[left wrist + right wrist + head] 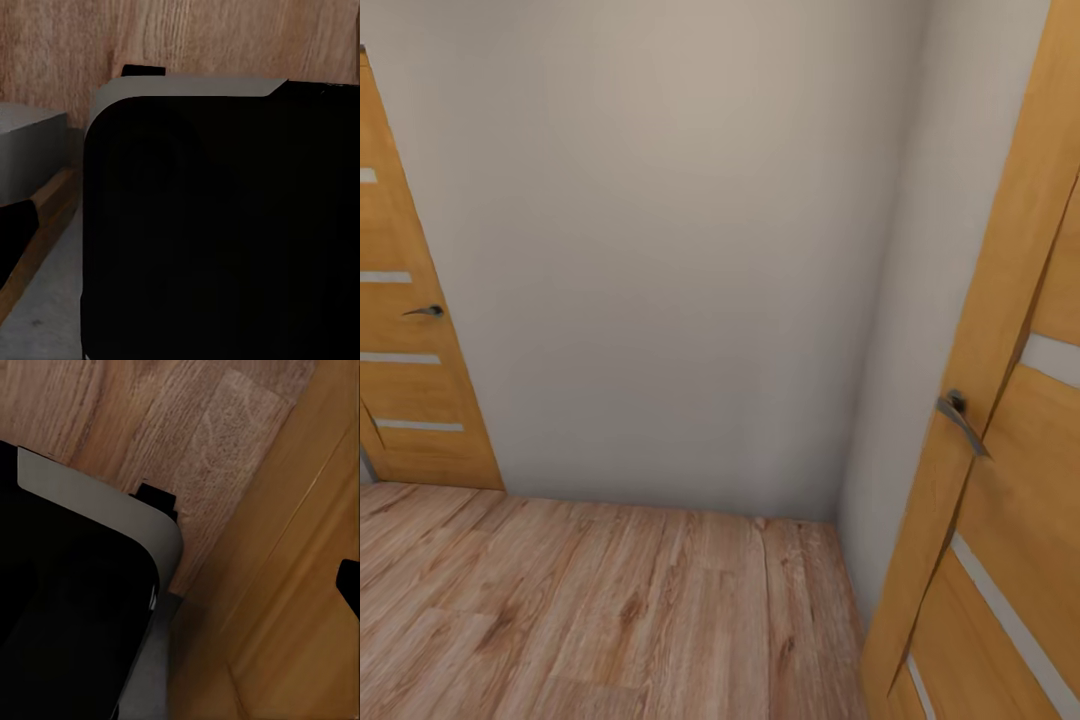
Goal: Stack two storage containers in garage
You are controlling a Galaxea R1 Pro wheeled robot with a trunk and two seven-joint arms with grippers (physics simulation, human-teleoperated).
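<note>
The two storage containers are out of view, and so is the garage. I face a bare grey-white wall (680,260) in a corner with a light wood plank floor (590,610). In the left wrist view, a black rounded body part with a grey edge (195,86) stands over the plank floor (225,34). The right wrist view looks down on the same kind of black body with a grey rim (112,502), above planks (187,427) and beside an orange-wood door face (300,607).
A shut orange-wood door with a dark lever handle (425,311) stands at the left. Another such door (1000,520) with a lever handle (960,415) is close at the right, angled toward me. A side wall (920,300) meets the far wall in the corner.
</note>
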